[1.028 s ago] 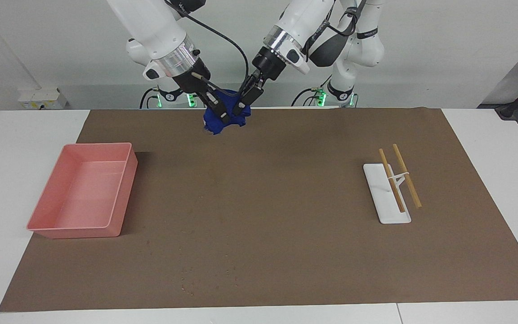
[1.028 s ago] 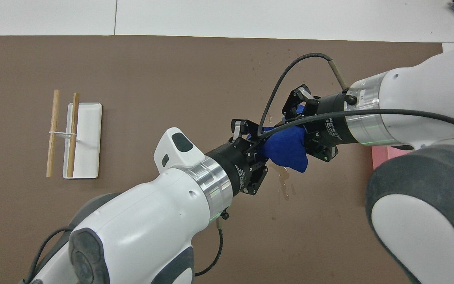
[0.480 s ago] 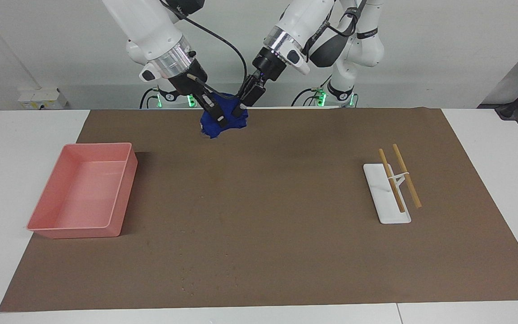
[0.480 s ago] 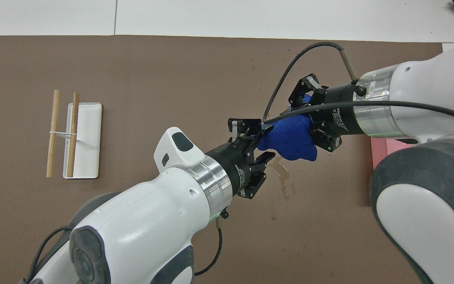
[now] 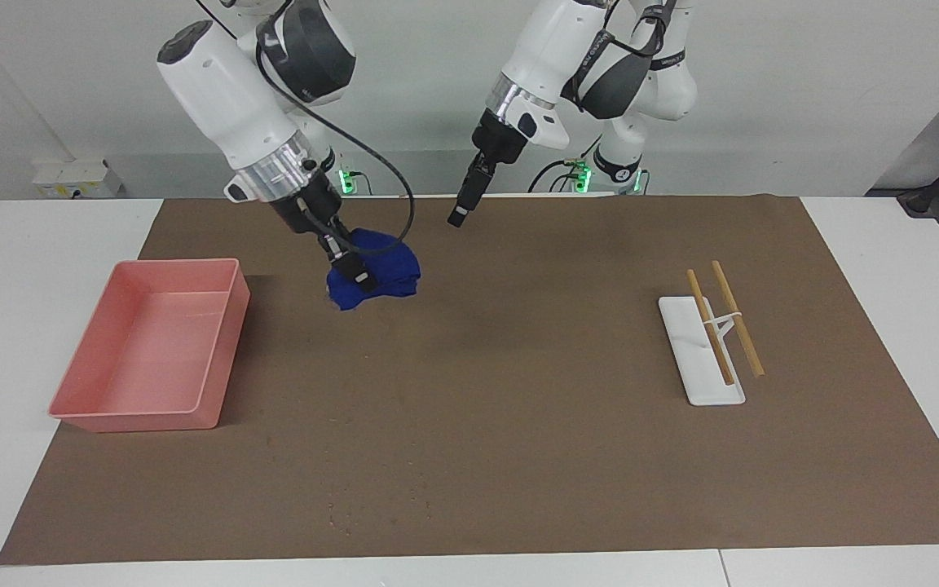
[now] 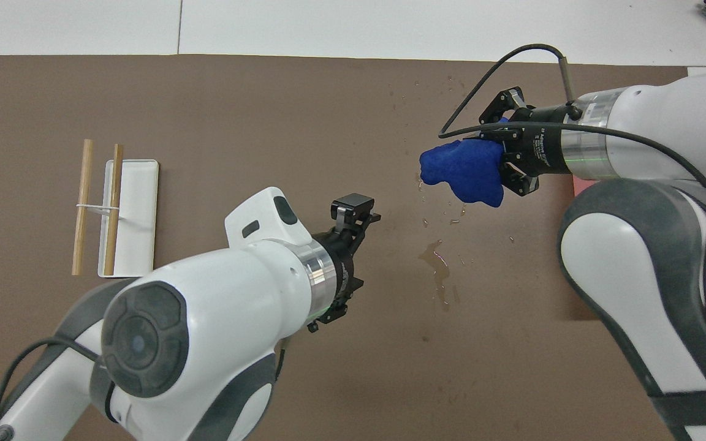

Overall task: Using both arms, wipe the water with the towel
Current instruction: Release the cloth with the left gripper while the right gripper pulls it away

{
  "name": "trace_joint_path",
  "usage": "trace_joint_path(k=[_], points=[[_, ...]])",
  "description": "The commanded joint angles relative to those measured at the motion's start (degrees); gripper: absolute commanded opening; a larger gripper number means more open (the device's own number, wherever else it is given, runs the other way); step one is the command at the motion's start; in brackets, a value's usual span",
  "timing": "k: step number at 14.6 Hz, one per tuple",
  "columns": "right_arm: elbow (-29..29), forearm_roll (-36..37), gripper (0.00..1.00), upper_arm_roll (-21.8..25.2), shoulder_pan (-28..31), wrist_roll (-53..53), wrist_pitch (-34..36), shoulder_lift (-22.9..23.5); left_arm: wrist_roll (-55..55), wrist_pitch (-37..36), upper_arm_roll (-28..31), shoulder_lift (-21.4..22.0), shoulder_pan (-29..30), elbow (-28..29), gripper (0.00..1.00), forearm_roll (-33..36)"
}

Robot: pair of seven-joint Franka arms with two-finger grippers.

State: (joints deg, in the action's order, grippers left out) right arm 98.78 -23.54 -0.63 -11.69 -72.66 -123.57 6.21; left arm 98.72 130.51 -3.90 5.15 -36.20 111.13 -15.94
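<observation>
The royal-blue towel hangs bunched from my right gripper, which is shut on it high over the brown mat, beside the pink tray. It does not touch the mat. In the overhead view the towel sticks out of the right gripper over scattered drops. A water puddle lies on the mat nearer to the robots than the towel. My left gripper is open and empty, raised over the mat apart from the towel. It also shows in the overhead view.
The pink tray stands at the right arm's end of the table. A white dish with two banded wooden sticks lies toward the left arm's end. Small drops dot the mat far from the robots.
The left gripper let go of the towel and pulled back and down. The right gripper carried the towel away from the robots and toward the pink tray, uncovering the puddle.
</observation>
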Motion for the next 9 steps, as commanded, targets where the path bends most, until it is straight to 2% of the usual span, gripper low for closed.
trace_joint_path(k=[1, 4, 8, 9], points=[[-0.3, -0.5, 0.0, -0.3, 2.6, 6.3, -6.7, 6.4, -9.9, -10.7, -0.1, 1.0, 5.9, -2.0, 1.0, 4.1], [-1.7, -0.4, 0.0, -0.3, 5.4, 9.5, -18.1, 14.4, -22.5, -18.5, -0.1, 2.1, 13.5, -2.2, 1.0, 6.2], [-6.5, -0.5, 0.0, -0.4, 8.8, 12.3, -20.7, 23.3, -40.3, -27.5, 0.0, 3.2, 20.6, -2.9, 1.0, 6.4], [-8.5, -1.2, 0.0, -0.5, 9.2, 12.7, -23.7, 25.9, -43.4, -28.7, 0.0, 3.2, 22.0, -3.3, 1.0, 6.4]])
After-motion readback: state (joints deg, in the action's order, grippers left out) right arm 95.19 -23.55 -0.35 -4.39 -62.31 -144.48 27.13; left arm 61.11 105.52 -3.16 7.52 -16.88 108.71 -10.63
